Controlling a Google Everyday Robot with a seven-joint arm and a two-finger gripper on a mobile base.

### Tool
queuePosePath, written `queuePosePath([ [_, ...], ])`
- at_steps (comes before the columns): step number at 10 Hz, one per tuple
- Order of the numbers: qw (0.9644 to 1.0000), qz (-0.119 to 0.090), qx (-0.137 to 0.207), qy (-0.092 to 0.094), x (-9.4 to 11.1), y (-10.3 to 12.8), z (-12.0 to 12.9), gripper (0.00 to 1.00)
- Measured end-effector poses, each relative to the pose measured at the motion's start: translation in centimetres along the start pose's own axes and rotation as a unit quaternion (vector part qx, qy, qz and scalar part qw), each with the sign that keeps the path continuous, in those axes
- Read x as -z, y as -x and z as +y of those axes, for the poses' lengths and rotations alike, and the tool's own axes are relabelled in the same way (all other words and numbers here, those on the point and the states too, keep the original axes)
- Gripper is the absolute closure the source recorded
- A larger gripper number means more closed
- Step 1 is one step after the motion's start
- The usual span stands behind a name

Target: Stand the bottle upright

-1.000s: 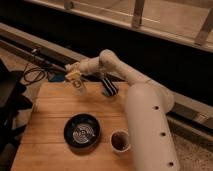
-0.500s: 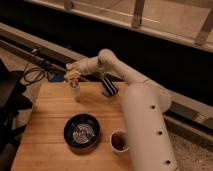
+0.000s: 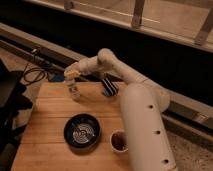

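Note:
The bottle [image 3: 74,91] is small, slender and pale. It is upright at the far left of the wooden table [image 3: 50,125], with its base at or just above the tabletop. My gripper [image 3: 73,79] reaches in from the right, directly above the bottle, and is shut on its upper part. The white arm [image 3: 142,115] runs from the lower right to the gripper.
A black bowl [image 3: 82,132] sits at the table's middle front. A small brown-filled cup [image 3: 118,141] stands to its right. A black striped object [image 3: 109,86] lies at the far edge by the arm. Cables [image 3: 35,72] lie on the floor beyond the table's left corner.
The gripper with the bottle has hardly moved. The bowl, the cup and the striped object have not moved.

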State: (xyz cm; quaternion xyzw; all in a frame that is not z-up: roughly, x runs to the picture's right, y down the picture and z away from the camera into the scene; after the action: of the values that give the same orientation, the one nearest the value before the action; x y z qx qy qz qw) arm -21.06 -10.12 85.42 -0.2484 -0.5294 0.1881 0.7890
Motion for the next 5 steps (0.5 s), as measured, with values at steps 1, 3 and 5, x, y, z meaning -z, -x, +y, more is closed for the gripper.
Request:
queuePosePath([
  [1,1.0000,0.000,0.000,0.001,0.02,-0.02,0.04,1.00],
  [3,1.0000,0.001,0.002,0.000,0.21,-0.05,0.04,1.00],
  [5,1.0000,-0.001,0.007,-0.006,0.47,0.39,-0.31,1.00],
])
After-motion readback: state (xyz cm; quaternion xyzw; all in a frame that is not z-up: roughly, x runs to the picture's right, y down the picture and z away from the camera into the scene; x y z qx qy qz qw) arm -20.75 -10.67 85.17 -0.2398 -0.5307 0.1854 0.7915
